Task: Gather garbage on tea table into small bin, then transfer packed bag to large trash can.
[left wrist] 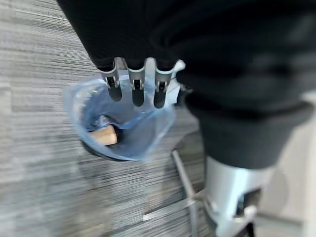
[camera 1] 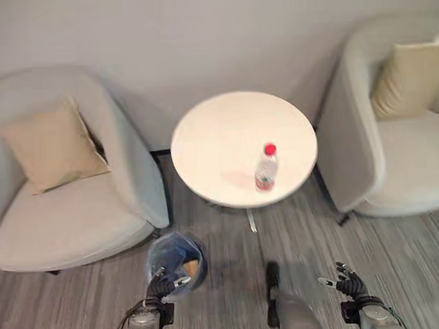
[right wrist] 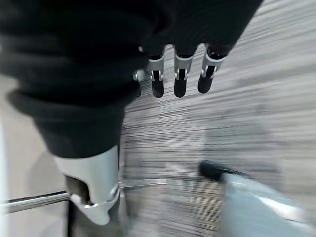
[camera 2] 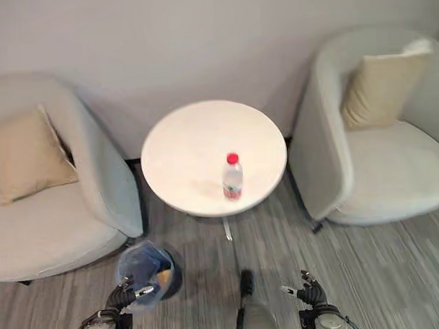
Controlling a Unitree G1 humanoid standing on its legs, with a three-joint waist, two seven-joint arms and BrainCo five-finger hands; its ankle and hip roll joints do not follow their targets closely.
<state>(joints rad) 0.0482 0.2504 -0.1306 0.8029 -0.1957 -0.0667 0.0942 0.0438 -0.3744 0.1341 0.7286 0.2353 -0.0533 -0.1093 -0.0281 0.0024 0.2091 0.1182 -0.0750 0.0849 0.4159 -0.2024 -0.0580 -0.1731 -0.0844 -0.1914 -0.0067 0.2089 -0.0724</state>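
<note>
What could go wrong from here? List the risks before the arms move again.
1. The water bottle stands upright near the tea table edge; a clumsy reach could tip it onto the floor.
2. The left robot hand hovers high above the blue bag lining the small bin; catching the thin liner could tear it or tip the bin.
3. The right robot hand is low, over the floor, far from the bottle.

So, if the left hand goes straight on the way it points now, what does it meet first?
Most likely the blue bag lining the small bin: the left hand points toward its mouth from well above. Depth is unclear.
</note>
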